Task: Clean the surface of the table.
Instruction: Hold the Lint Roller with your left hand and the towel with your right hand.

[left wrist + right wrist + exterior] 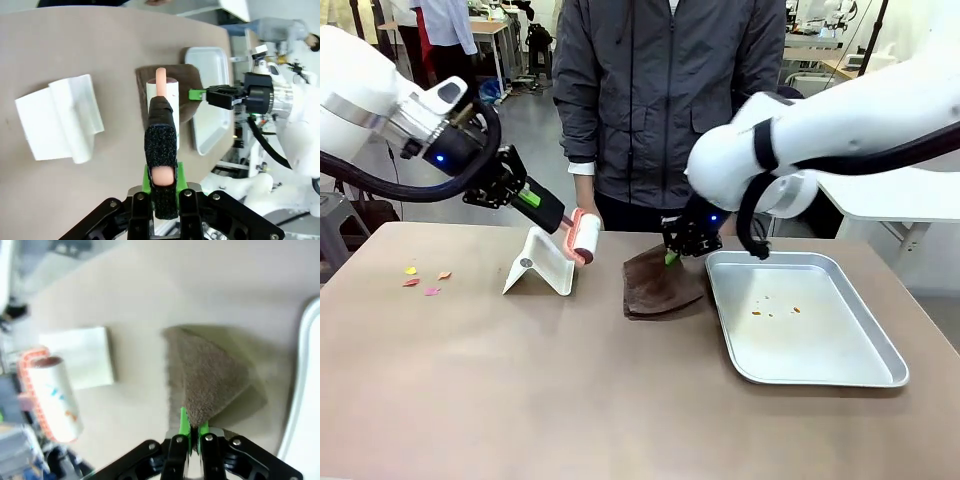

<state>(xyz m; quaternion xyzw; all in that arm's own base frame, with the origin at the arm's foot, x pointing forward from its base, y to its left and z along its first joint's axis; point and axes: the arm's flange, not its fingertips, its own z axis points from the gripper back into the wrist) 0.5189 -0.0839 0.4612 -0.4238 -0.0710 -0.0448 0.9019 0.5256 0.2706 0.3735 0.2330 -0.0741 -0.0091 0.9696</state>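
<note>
The brownish table (520, 400) carries a few small coloured scraps (420, 280) at its left. My left gripper (552, 213) is shut on the pink handle of a white lint roller (586, 237), held well above the table beside a white stand (540, 265). From the left wrist, the roller (162, 95) points away from the gripper (162, 175) over the cloth (187, 80). My right gripper (672, 257) is shut on a corner of a brown cloth (658, 283), which lies folded on the table. In the right wrist view the gripper (191, 432) pinches the cloth (210, 375).
A shiny metal tray (820, 340) with a few crumbs (775, 312) lies at the right, near the cloth's edge. A person in a grey jacket stands at the far side, one hand (582, 190) just behind the roller. The near half of the table is bare.
</note>
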